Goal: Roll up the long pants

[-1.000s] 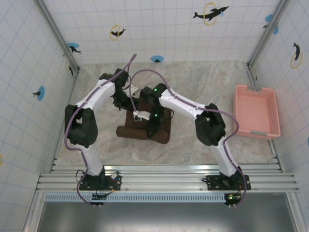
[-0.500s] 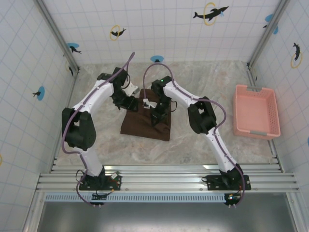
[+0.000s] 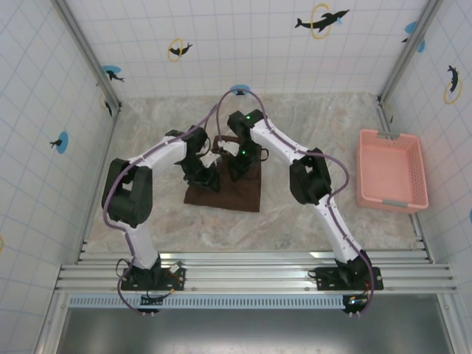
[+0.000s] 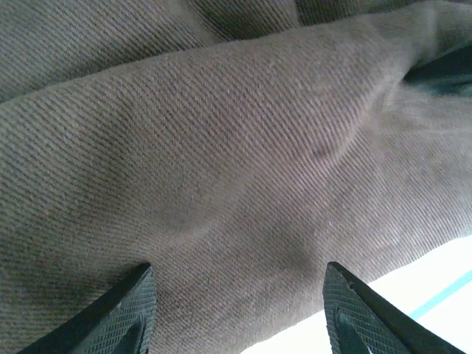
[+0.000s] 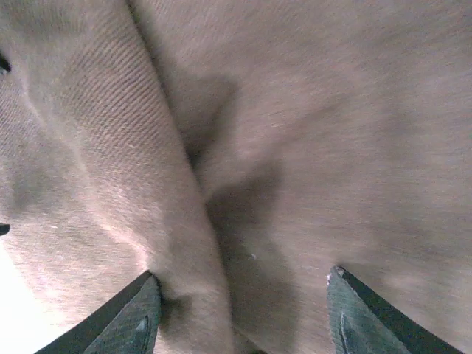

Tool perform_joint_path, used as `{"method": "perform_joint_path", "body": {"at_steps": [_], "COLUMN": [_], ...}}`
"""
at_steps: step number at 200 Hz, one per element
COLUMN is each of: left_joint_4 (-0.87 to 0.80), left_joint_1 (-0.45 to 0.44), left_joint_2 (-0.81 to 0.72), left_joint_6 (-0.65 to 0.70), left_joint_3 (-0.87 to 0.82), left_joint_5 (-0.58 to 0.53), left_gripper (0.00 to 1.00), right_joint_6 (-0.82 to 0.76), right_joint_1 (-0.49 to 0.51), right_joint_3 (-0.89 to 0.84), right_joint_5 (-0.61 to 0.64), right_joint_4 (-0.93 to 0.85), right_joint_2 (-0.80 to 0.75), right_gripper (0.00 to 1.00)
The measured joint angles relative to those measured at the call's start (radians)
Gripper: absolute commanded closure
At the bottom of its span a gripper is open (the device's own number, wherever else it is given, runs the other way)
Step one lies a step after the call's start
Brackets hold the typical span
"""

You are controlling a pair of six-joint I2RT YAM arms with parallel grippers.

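Long pants (image 3: 237, 196), far edge hidden

The long pants (image 3: 228, 198) lie folded on the worktop (image 3: 310, 125), about midway between its left and right edges and roughly midway between the near and far edges. The basket (image 3: 389, 134) stands well apart from them, against the right edge. The two arms rise from the near edge, one on each side, and bend inward over the far half of the cloth. There the left pincer (image 3: 209, 178) sits on the left part of the pants and the right pincer (image 3: 240, 167) just beside it on the right part. In each wrist view the fingers stand apart with cloth lying between and beyond them.
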Motion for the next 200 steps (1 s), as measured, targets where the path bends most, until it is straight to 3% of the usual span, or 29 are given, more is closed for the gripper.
{"method": "perform_joint_path", "body": {"at_steps": [25, 55, 92, 125, 200], "left_joint_4": [0.000, 0.011, 0.011, -0.005, -0.040], "left_joint_1": [0.000, 0.000, 0.002, 0.010, 0.028], "left_joint_2": [0.031, 0.068, 0.096, 0.109, 0.124], "left_joint_6": [-0.007, -0.006, -0.006, -0.002, 0.010], "left_joint_3": [0.019, 0.066, 0.085, 0.102, 0.136], "left_joint_5": [0.013, 0.019, 0.035, 0.045, 0.059], "left_gripper": [0.39, 0.39, 0.39, 0.39, 0.39], "right_joint_6": [-0.018, -0.094, -0.191, -0.240, -0.282], "right_joint_1": [-0.001, 0.026, 0.203, 0.335, 0.328], "right_joint_3": [-0.058, -0.344, -0.662, -0.807, -0.834], "right_joint_5": [0.117, 0.203, 0.276, 0.308, 0.378], "right_joint_4": [0.062, 0.154, 0.285, 0.387, 0.542], "right_joint_2": [-0.110, -0.368, -0.595, -0.602, -0.441], "right_gripper": [0.37, 0.34, 0.31, 0.31, 0.31]}}
